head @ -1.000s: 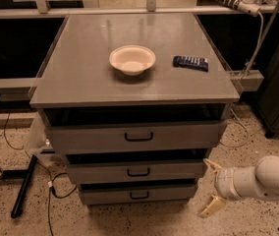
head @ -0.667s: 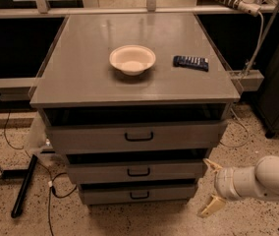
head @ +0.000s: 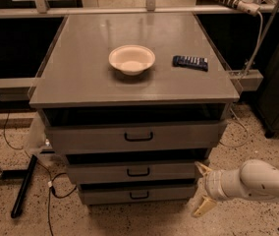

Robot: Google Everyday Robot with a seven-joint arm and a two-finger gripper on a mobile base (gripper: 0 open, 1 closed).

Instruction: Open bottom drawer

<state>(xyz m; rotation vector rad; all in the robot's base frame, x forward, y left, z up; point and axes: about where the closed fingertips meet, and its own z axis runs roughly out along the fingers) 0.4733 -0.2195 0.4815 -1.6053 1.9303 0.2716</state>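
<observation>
"Where is the bottom drawer (head: 115, 195)?"

"Lowest of the three in the table (head: 80, 82), toward 6 o'clock. Its long axis runs from 9 to 3 o'clock. Its front and small black handle (head: 139, 195) face 6 o'clock."

"And the tool (head: 197, 190)?"

"Just off the drawer's 3 o'clock end, low near the floor (head: 129, 225), pointing toward 9 o'clock. Its two fingers are spread apart, grasping nothing."

"Any change from a second ago?"

"Yes. The tool has moved a little lower and closer to the drawer, the drawer front is no further out, and the bowl (head: 131, 59) and remote (head: 190, 62) haven't shifted."
</observation>
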